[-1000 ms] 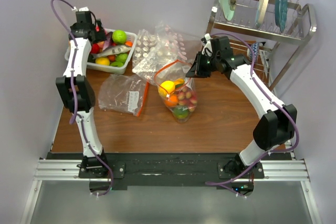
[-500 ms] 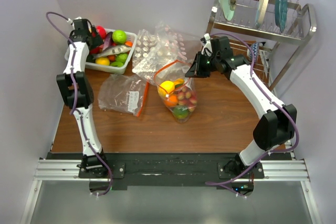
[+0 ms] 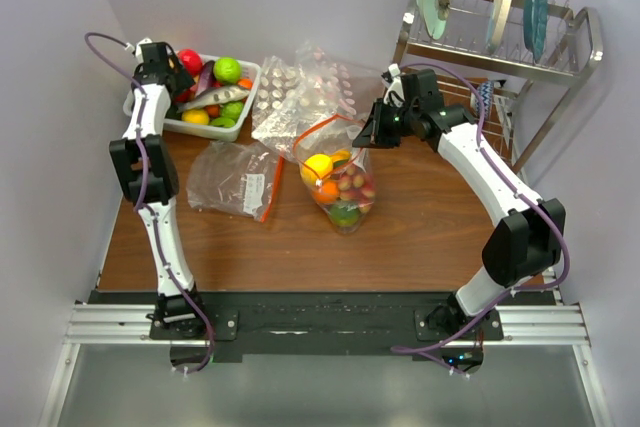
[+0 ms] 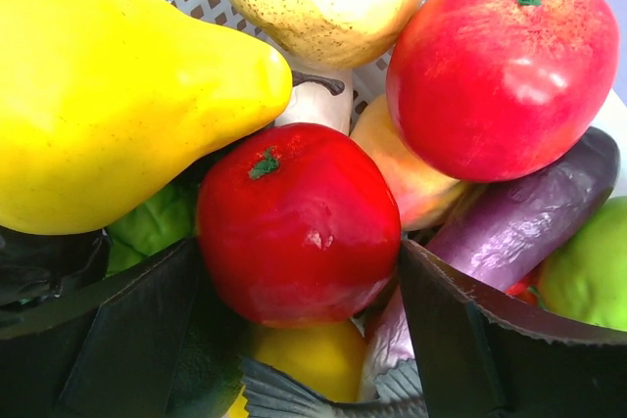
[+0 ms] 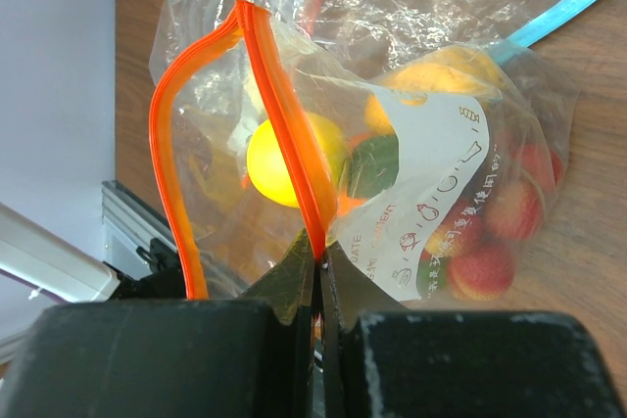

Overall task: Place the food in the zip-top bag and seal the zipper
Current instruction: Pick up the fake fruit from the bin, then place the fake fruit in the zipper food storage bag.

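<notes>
My left gripper (image 4: 302, 254) is down in the white basket (image 3: 205, 131) at the back left. Its jaws are open, one on each side of a red apple (image 4: 299, 222) and close against it. The apple still rests among the other fruit. In the top view the left gripper (image 3: 172, 63) hides that apple. The zip-top bag (image 3: 340, 182) stands mid-table holding a lemon (image 5: 284, 159), an orange, a lime and red grapes (image 5: 490, 242). My right gripper (image 5: 318, 261) is shut on the orange-red zipper (image 5: 284, 115), holding the mouth up and agape.
The basket also holds a yellow pear (image 4: 108, 95), a second red fruit (image 4: 505, 66), an aubergine (image 4: 529, 212) and green fruit. A flat spare bag (image 3: 235, 179) lies left of centre, with more bags (image 3: 300, 92) behind. A dish rack (image 3: 500, 37) with plates stands back right.
My left gripper has shifted lower into the basket, and its jaws have narrowed around the red apple. The right arm and the bag have not moved.
</notes>
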Controlling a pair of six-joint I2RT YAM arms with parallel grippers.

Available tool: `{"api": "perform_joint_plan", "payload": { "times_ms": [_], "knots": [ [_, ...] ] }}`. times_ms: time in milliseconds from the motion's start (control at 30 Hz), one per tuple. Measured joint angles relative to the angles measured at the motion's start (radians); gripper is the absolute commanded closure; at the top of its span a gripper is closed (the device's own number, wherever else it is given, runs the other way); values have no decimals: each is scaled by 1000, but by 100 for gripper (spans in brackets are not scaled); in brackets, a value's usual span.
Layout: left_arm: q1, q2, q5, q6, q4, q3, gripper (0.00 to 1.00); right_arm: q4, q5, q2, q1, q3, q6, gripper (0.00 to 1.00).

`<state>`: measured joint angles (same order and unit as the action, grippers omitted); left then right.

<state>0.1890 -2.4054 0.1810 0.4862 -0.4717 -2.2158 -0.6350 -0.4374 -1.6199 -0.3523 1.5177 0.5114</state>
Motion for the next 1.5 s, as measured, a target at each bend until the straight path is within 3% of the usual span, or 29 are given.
{"api": "perform_joint_plan", "payload": {
  "times_ms": [167, 500, 800, 1067, 1300, 1500],
  "knots": [
    [0, 0, -3, 15, 7, 2, 36, 0, 0, 0, 0, 0, 0, 100],
    [6, 58, -44, 10, 65, 97, 44, 0, 0, 0, 0, 0, 0, 100],
    [6, 347, -183, 11, 91, 270, 44, 0, 0, 0, 0, 0, 0, 100],
    [-6, 649, -507, 125, 235, 526, 45, 0, 0, 0, 0, 0, 1, 100],
    [-204, 813, -649, 206, 303, 697, 44, -1, -1, 0, 0, 0, 1, 100],
    [-402, 972, -665, 234, 354, 823, 45, -2, -4, 0, 0, 0, 1, 100]
  ]
}}
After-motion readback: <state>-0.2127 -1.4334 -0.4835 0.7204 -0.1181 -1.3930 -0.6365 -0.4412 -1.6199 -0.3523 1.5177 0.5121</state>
